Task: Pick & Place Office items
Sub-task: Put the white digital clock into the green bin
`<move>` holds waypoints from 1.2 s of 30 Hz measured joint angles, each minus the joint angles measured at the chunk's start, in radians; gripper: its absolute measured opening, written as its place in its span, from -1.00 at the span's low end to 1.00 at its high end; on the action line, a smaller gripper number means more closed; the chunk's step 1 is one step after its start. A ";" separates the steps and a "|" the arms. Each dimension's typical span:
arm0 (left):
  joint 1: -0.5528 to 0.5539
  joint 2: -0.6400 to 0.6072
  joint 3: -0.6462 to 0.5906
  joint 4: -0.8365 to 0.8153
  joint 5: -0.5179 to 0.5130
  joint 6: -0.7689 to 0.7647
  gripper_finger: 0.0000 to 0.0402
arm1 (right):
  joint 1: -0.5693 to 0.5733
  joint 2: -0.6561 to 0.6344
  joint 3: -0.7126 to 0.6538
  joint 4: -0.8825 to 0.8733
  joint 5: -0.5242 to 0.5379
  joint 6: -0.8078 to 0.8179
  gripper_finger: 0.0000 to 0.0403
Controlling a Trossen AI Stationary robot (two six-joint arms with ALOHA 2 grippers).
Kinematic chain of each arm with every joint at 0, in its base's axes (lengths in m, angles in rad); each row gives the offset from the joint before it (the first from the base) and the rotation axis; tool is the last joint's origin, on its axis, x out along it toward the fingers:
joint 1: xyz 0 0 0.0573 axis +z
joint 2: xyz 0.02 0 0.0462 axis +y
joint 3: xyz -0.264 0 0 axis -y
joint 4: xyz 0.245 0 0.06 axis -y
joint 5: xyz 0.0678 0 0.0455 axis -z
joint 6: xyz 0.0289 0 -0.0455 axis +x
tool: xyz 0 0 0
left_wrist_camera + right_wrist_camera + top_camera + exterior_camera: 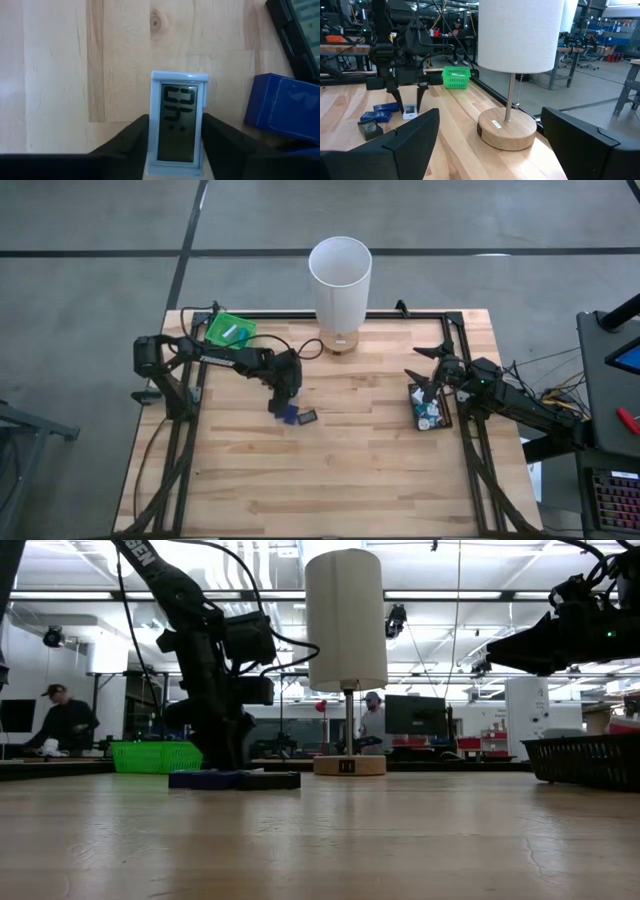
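The left tool (175,145) stands over the middle of the pale wooden-plank table (350,470), its two dark fingers (127,142) spread just wide enough to bracket a small white-framed digital clock with a grey display (178,122), pressing or nearly pressing its long sides. The clock's long axis runs along the fingers, pointing away from the wrist. In the high view, a dark blue rectangular box (287,416) lies just beside the tool at about 5 o'clock, and a flat black rectangular piece (307,417) at 4 o'clock.

The right tool (425,385) hovers wide open and empty over the black mesh tray (413,418) at the table's 3 o'clock edge. The left arm is clearly nearer the clock. A tall white-shaded lamp on a round wooden base (340,280) stands at 12 o'clock, and a green mesh basket (230,330) at 10 o'clock. Beyond is a workshop where people stand.
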 joint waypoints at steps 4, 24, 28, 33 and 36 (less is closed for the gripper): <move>0.000 0.000 0.000 0.010 0.000 -0.005 -0.29 | 0.000 0.000 0.000 0.000 0.000 0.000 0.72; 0.052 -0.008 0.042 -0.009 -0.019 -0.135 -0.28 | 0.000 0.000 0.000 0.000 0.000 0.000 0.73; 0.073 -0.036 0.050 -0.008 -0.010 -0.173 -0.30 | 0.000 0.000 0.000 0.000 0.000 0.000 0.73; 0.107 -0.080 0.050 -0.020 -0.008 -0.250 -0.30 | 0.000 0.005 0.000 -0.001 -0.001 0.000 0.70; 0.126 -0.101 0.049 -0.027 -0.008 -0.273 -0.31 | 0.000 0.009 0.000 -0.001 -0.001 0.000 0.71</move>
